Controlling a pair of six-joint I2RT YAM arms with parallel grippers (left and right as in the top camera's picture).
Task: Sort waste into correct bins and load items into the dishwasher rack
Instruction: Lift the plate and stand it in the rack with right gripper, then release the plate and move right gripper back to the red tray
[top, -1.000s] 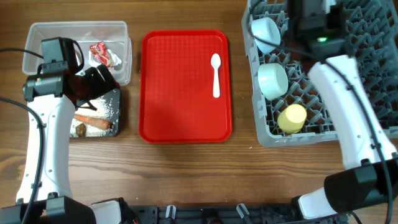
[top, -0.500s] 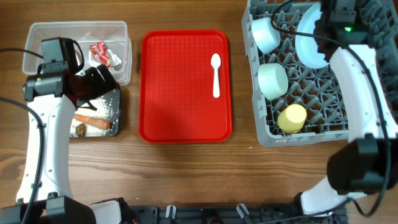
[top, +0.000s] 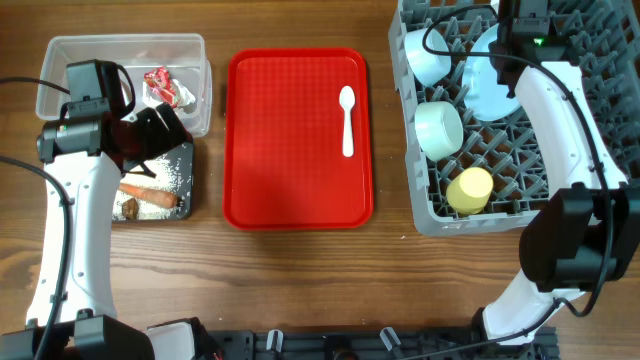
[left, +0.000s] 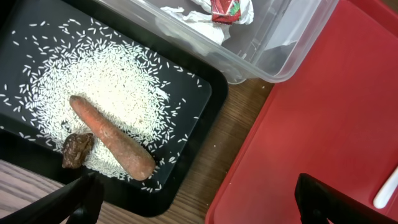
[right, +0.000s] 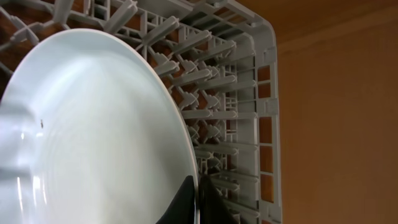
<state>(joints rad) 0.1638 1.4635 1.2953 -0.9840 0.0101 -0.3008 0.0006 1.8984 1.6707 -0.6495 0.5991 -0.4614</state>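
Note:
The pale-blue plate stands on edge in the grey dishwasher rack, and my right gripper is shut on its rim. Two pale bowls and the yellow cup sit in the rack's left column. The white spoon lies on the red tray. My left gripper is open and empty, over the black tub's right edge. That tub holds rice, the orange-brown stick and the brown lump. The red-and-white wrapper lies in the clear tub.
The red tray lies between the tubs and the rack. Bare wooden table runs along the front. My right arm reaches across the rack from the front right.
My right gripper has brought the plate down into the rack's back rows, from flat-looking to on edge. My left arm has not moved.

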